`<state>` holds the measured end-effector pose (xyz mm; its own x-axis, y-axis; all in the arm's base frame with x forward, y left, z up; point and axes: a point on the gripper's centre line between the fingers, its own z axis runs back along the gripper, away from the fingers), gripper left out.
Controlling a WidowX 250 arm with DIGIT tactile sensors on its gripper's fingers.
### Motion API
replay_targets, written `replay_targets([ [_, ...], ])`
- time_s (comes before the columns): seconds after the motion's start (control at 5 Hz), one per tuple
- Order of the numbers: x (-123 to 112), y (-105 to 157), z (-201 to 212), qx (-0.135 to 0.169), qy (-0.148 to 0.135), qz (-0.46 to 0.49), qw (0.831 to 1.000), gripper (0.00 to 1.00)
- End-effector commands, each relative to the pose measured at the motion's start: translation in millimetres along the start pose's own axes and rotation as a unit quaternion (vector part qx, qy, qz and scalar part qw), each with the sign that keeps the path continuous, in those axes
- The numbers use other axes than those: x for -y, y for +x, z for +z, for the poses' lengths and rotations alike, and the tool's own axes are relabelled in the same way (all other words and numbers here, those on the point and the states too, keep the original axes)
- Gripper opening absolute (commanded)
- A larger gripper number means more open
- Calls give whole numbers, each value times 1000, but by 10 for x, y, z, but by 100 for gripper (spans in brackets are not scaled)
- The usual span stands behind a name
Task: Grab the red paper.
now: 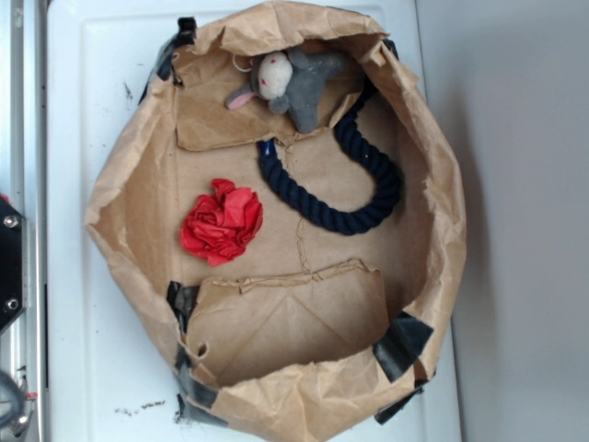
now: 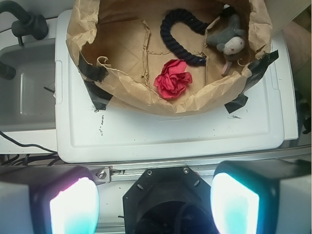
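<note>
**Right, red paper sits untouched in the bag, my pincer parked well short of it**

Okay, here's my target: the red paper (image 1: 222,222), a crumpled rose-like ball, lying loose on the floor of the brown paper bag (image 1: 124,170). I'll use that bag as my landmark. The ball rests near the middle of the bag's floor, toward one long wall, touching nothing else that I can see.

Deeper in the bag, the navy rope (image 1: 345,189) curls in a loop, near the ball but apart from it. At the bag's far end the grey plush toy (image 1: 293,81) leans against the folded wall, one end of the rope running up beside it. The bag's rim is rolled down and held with black tape (image 1: 401,343), which I judge keeps it open wide for reaching in.

Now the wrist view: my gripper (image 2: 155,202) hangs outside the bag, over the edge of the white lid (image 2: 170,134) the bag stands on. Fingers (image 2: 73,204) spread wide apart, nothing between them. So the reach isn't made yet; I'd need to travel over the near bag wall, then drop onto the ball, minding that wall.
</note>
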<state>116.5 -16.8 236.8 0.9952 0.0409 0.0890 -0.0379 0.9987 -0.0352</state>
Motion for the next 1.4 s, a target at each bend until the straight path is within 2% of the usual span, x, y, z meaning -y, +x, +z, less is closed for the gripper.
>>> replay_targets([
  [0.0, 0, 0, 0, 0, 0, 0, 1000, 100],
  [0.2, -55, 499, -63, 29, 11, 18, 999, 100],
  [0.8, -55, 499, -63, 29, 11, 18, 999, 100],
  [1.0, -294, 794, -583, 35, 18, 34, 999, 100],
  [1.2, -503, 976, -957, 11, 24, 59, 998, 100],
])
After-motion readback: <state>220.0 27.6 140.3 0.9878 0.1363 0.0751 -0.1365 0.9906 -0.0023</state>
